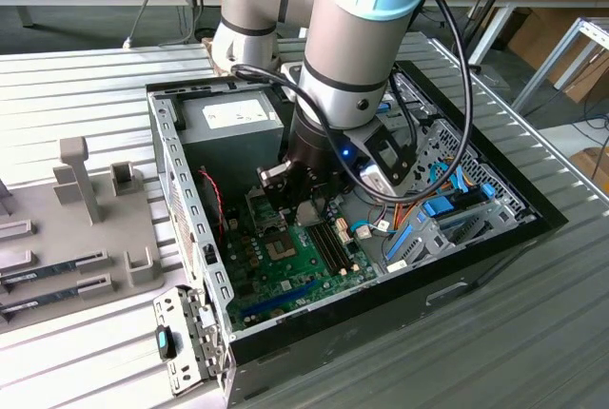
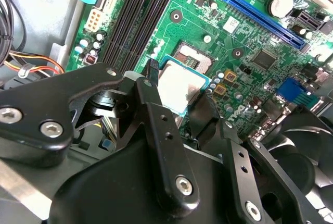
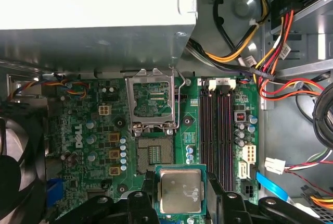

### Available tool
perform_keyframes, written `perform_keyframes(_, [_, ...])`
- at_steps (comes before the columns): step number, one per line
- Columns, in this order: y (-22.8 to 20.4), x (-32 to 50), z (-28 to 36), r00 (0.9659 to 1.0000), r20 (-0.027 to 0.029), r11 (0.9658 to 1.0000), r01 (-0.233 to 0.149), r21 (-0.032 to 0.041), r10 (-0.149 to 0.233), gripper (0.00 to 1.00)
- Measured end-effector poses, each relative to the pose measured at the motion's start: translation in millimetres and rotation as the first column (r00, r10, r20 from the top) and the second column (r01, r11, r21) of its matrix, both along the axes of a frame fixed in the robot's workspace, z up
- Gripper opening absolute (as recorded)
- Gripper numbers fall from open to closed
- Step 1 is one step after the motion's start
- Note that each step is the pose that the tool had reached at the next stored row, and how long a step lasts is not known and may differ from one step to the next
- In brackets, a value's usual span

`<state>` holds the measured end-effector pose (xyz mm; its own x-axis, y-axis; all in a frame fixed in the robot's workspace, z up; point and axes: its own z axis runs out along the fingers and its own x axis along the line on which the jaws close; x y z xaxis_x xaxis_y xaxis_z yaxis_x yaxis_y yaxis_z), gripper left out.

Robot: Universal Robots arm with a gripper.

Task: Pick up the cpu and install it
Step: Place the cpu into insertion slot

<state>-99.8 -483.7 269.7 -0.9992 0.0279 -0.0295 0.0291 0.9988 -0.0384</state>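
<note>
The gripper [image 3: 180,195] held the cpu [image 3: 180,187] by two opposite edges, jaws narrow on it, over the green motherboard [image 3: 88,130] inside the open computer case [image 1: 181,171]. The chip hung level, not yet seated, just beside the open CPU socket [image 3: 154,153], whose retention frame [image 3: 151,99] stood raised. The memory slots [image 3: 216,130] lay near.
</note>
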Motion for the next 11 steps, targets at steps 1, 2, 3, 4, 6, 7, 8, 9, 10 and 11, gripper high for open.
perform_keyframes(1, [0.0,0.0,-0.4,1.0000,-0.0001,1.0000,0.000,-0.0001,0.000,0.47])
perform_keyframes(2, [0.0,0.0,-0.7,1.0000,0.0000,1.0000,0.000,0.0000,0.000,0.47])
perform_keyframes(3, [0.0,0.0,-1.0,1.0000,0.0000,1.0000,0.000,0.0000,0.000,0.47])
perform_keyframes(4, [0.0,0.0,-1.5,1.0000,0.0000,1.0000,0.000,0.0000,0.000,0.47])
perform_keyframes(6, [0.0,0.0,-2.2,1.0000,0.0000,1.0000,0.000,0.0000,0.000,0.47])
perform_keyframes(7, [0.0,0.0,-2.6,1.0000,0.0000,1.0000,0.000,0.0000,0.000,0.47])
perform_keyframes(8, [0.0,0.0,-3.3,1.0000,0.0000,1.0000,0.000,0.0000,0.000,0.47])
perform_keyframes(9, [0.0,0.0,-3.5,1.0000,0.0000,1.0000,0.000,0.0000,0.000,0.47])
perform_keyframes(10, [0.0,0.0,-3.8,1.0000,0.0001,1.0000,0.000,0.0001,0.000,0.47])
perform_keyframes(11, [0.0,0.0,-4.2,1.0000,0.0000,1.0000,0.000,0.0000,0.000,0.47])
